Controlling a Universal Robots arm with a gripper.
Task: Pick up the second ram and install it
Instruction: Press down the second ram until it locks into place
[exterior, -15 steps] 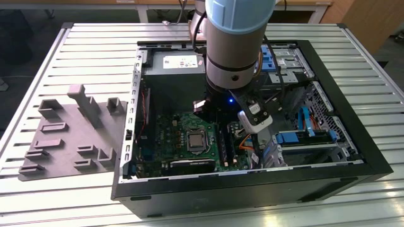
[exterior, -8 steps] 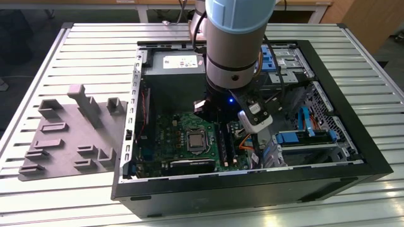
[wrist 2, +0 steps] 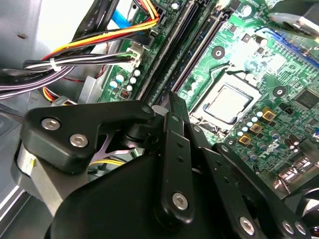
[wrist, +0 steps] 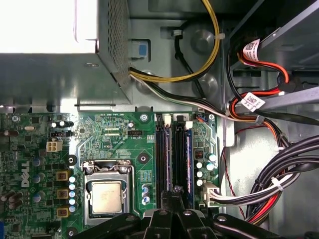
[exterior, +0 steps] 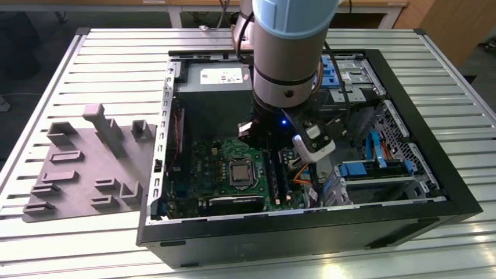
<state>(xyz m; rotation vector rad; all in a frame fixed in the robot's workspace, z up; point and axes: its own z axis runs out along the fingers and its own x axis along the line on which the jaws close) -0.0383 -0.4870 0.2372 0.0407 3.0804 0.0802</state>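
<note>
- Ribbed metal table, carrying black open computer case.
- Grey moulded tray at the exterior view's left.
- Pincer pressed together, holding nothing, over black slots.

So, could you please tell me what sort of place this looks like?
Probably a robotics lab assembly bench: an open computer case on a slatted metal table, a grey parts tray beside it, wooden benches behind.
</note>
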